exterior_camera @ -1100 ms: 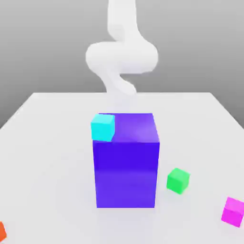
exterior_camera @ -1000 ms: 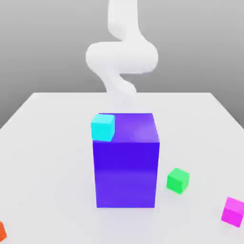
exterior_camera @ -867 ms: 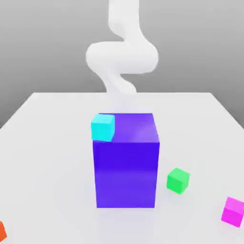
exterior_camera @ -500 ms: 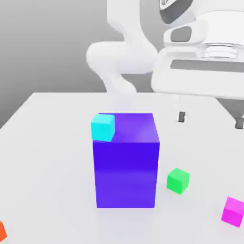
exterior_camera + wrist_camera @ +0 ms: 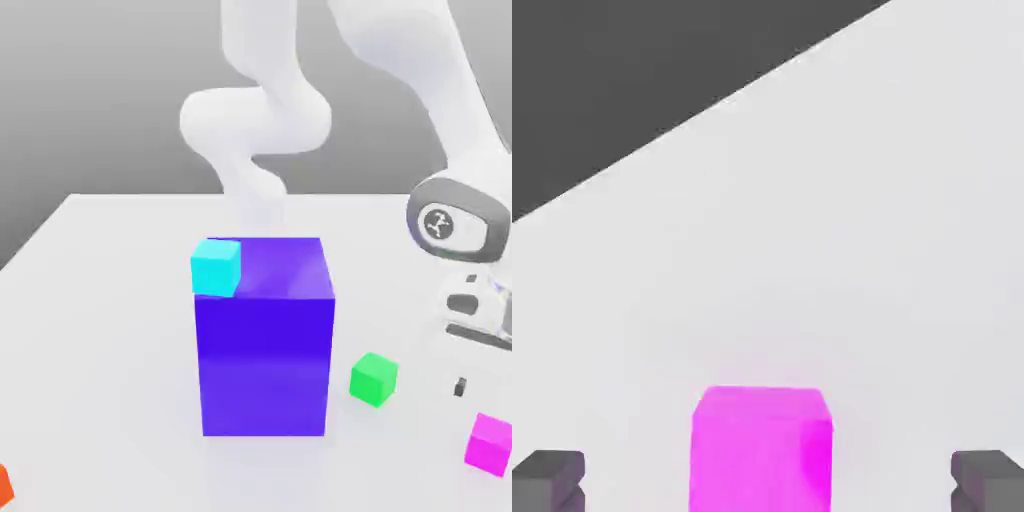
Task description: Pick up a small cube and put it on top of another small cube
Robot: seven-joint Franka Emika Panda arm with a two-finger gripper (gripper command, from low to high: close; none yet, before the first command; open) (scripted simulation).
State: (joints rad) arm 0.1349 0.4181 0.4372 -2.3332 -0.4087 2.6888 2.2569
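The small cube (image 5: 490, 443), bright magenta-pink, lies on the white table (image 5: 110, 330) at the exterior view's near right. My gripper (image 5: 495, 390) hangs just above it, open, with one dark fingertip (image 5: 460, 386) showing to the cube's left. In the hand view the small cube (image 5: 762, 450) sits midway between my two fingertips (image 5: 550, 480), well apart from both. Nothing is held. A small cyan cube (image 5: 216, 267) rests on a top corner of the big blue-purple block (image 5: 262, 340). A small green cube (image 5: 374, 379) lies on the table between the block and the magenta cube.
The tall blue-purple block stands mid-table, left of my hand. An orange cube (image 5: 3, 487) peeks in at the near left corner. The table's edge meets dark ground (image 5: 632, 70) beyond the magenta cube in the hand view.
My hand swung into the exterior view and came down on the right, from high above the table to just over the magenta cube. No cube has moved.
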